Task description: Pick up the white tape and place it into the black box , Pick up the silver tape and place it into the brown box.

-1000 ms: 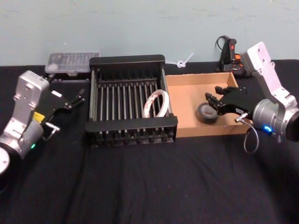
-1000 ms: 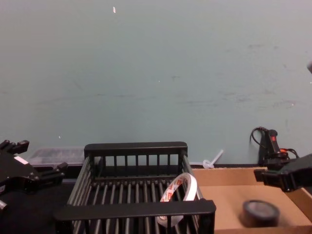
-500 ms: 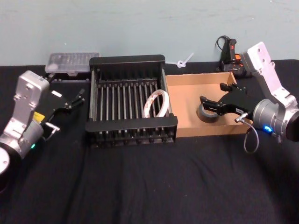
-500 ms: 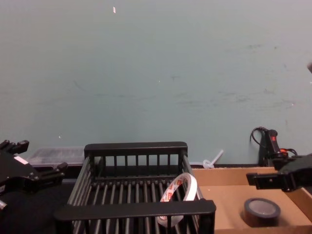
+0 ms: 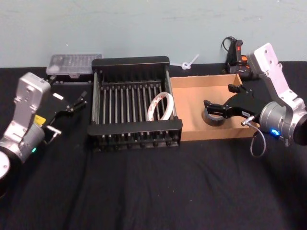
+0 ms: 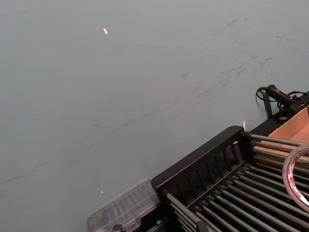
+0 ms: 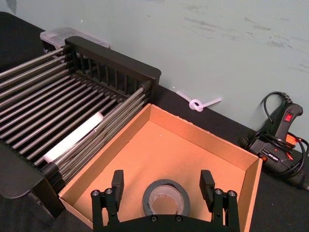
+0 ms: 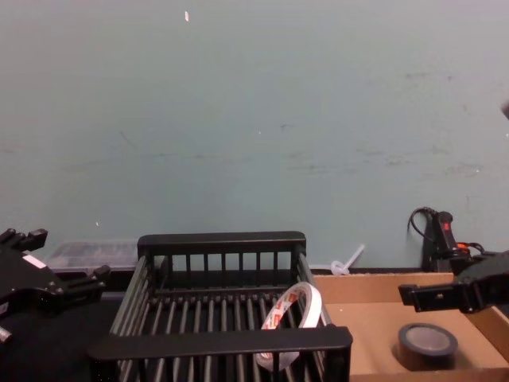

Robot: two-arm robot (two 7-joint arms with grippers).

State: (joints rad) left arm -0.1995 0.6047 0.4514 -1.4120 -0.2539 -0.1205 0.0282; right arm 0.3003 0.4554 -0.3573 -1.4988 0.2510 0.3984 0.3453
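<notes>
Behind the brown box (image 5: 192, 98) lies a glue gun (image 5: 236, 55).

The right hand (image 5: 219, 99) hung spread above the silver tape (image 5: 211, 116) in the brown box (image 5: 192, 96); the white tape (image 5: 160, 106) leaned in the black box (image 5: 130, 62)

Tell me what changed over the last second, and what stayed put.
The right gripper, jaws open, let go of the silver tape and stayed at the same height; the roll now lies flat on the floor of the brown box, with the gripper just above it. The white tape leans in the black box as before, and the left gripper stayed parked beside that box.
</notes>
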